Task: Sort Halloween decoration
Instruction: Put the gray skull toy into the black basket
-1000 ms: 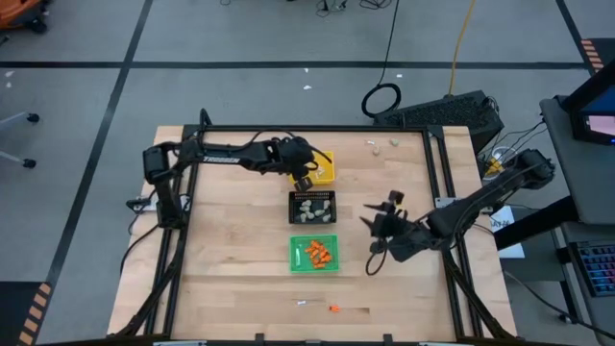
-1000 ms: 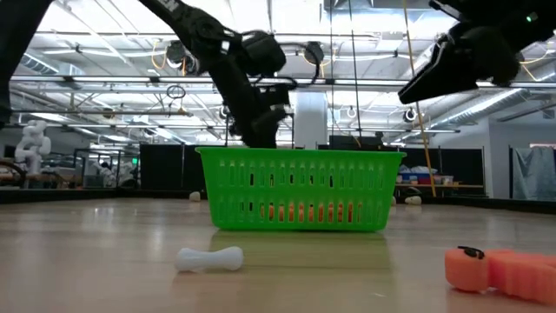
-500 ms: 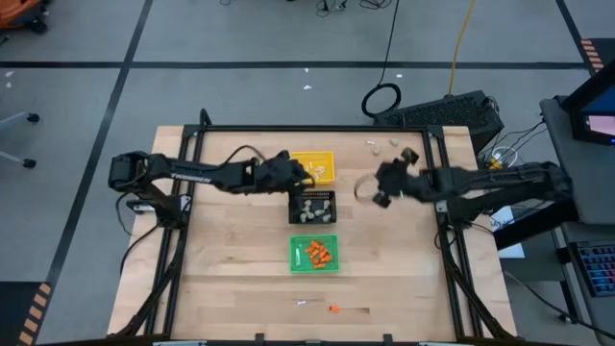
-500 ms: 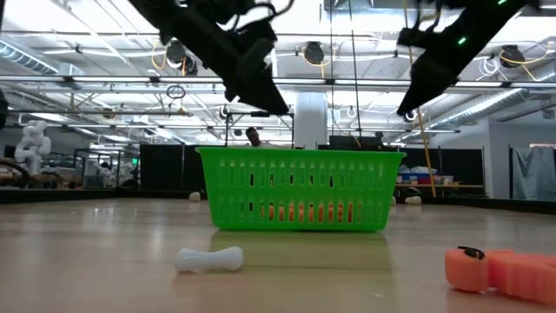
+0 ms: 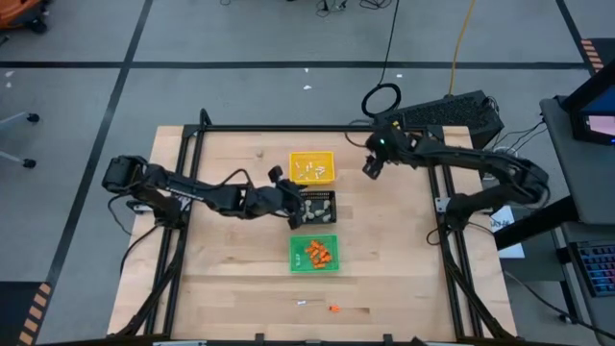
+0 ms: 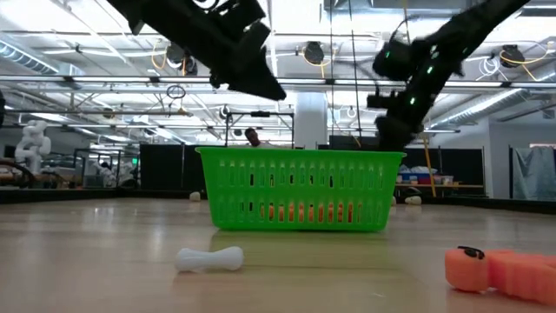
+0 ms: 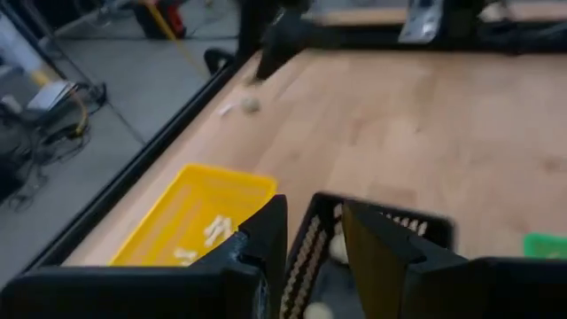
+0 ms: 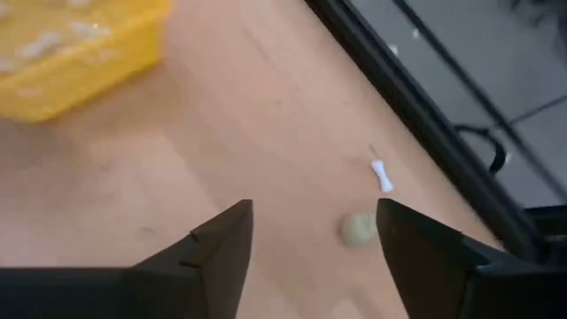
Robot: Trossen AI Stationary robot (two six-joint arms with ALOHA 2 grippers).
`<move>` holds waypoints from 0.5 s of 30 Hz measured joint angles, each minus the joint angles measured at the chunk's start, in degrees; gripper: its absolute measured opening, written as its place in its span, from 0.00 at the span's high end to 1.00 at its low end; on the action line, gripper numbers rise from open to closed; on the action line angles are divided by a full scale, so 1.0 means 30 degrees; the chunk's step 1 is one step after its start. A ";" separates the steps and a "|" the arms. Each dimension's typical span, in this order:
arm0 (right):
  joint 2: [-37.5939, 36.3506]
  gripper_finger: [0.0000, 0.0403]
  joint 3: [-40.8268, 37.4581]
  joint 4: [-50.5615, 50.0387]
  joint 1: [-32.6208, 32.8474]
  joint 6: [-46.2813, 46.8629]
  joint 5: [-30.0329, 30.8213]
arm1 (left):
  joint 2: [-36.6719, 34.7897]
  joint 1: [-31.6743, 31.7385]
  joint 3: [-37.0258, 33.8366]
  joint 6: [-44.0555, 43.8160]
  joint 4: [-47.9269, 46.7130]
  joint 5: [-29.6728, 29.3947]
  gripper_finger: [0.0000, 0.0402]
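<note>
- High view: the right gripper (image 5: 369, 169) has swung from mid-bench to the far edge, by two stray pieces there. The left gripper (image 5: 288, 200) has pulled back from the yellow tray (image 5: 312, 167) to the black tray (image 5: 312, 208). The green tray (image 5: 316, 252) holds orange bits; a white stick (image 5: 303, 303) and an orange bit (image 5: 333, 308) lie loose on the near side of the bench (image 5: 231, 279).
- Low view: both arms hang above the green tray.
- Left wrist view: jaws part-closed, nothing visible between them.
- Right wrist view: jaws spread wide, empty, over a beige-grey lump (image 8: 356, 229) and a small white stick (image 8: 382, 175), likely the next pickup.
</note>
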 joint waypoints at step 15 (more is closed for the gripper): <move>0.4600 0.27 -0.0007 0.2867 -0.2519 0.4399 0.0103 | 0.0008 -0.1048 0.0000 0.0983 0.0609 -0.0051 0.72</move>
